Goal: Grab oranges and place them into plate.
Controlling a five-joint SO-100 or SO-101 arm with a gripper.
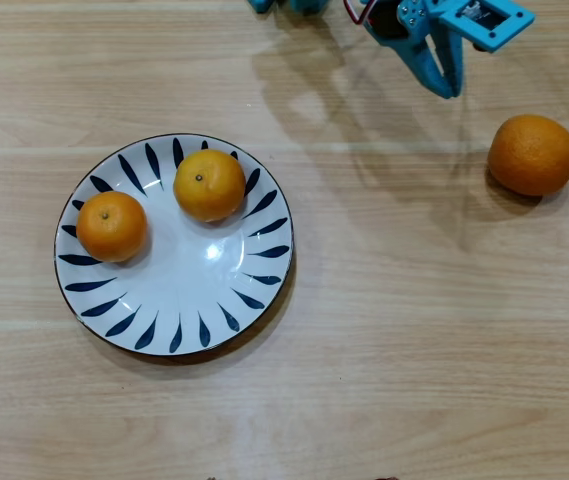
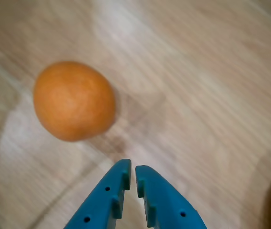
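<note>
Two small oranges lie in the white plate [image 1: 179, 295] with dark blue leaf strokes: a deeper orange one [image 1: 111, 226] at its left and a yellowish one [image 1: 209, 185] near its top. A larger orange [image 1: 532, 154] rests on the bare table at the right; the wrist view shows this orange [image 2: 74, 100] up and left of the fingertips. My blue gripper [image 1: 449, 88] hangs at the top of the overhead view, left of and above that orange. In the wrist view the gripper [image 2: 130, 167] is shut, tips nearly touching, with nothing held.
The light wooden table [image 1: 414, 350] spreads around the plate and the loose fruit. The arm's base parts [image 1: 294, 5] sit at the top edge of the overhead view.
</note>
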